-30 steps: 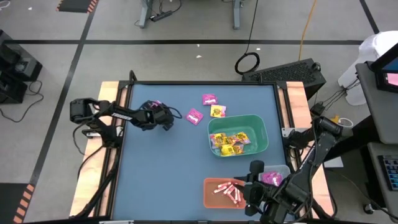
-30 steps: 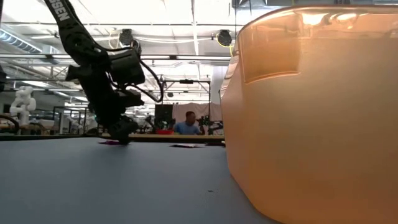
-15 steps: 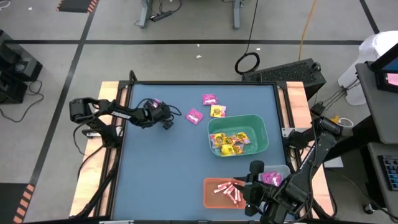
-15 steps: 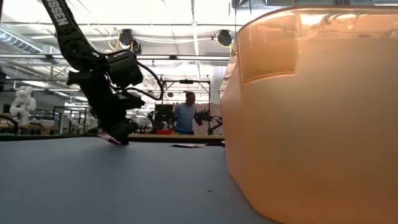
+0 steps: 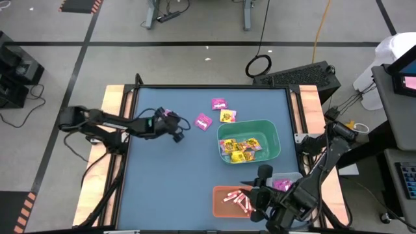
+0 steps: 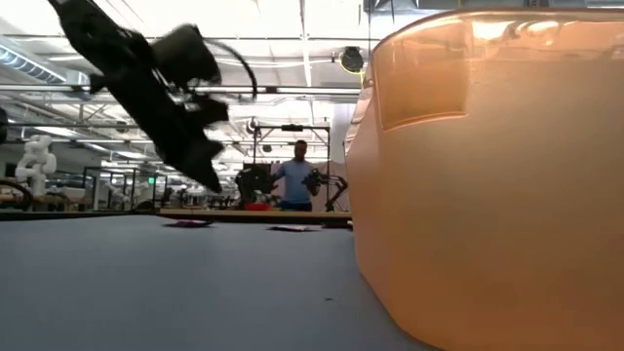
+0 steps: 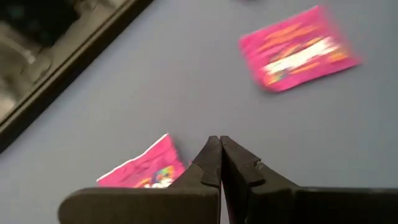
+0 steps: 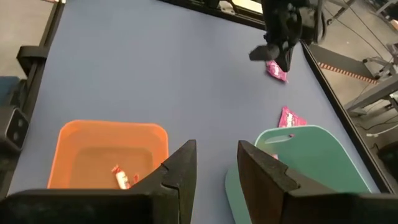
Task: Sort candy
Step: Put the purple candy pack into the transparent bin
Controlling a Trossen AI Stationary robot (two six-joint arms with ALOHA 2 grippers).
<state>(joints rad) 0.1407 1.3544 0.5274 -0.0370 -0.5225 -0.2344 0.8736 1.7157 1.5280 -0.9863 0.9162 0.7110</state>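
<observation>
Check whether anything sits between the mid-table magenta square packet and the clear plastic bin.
Yes: the green plastic bin sits directly between the magenta square packet and the clear plastic bin.

No legible text in any view. Magenta candy packet (image 7: 298, 48) shows white and orange print, too blurred to read. Second magenta packet (image 7: 144, 169) by the left fingers: coloured marks, unreadable. Bins and table unmarked.

Three bins (image 5: 249, 140) (image 5: 234, 200) right of the loose packets (image 5: 203, 121).
</observation>
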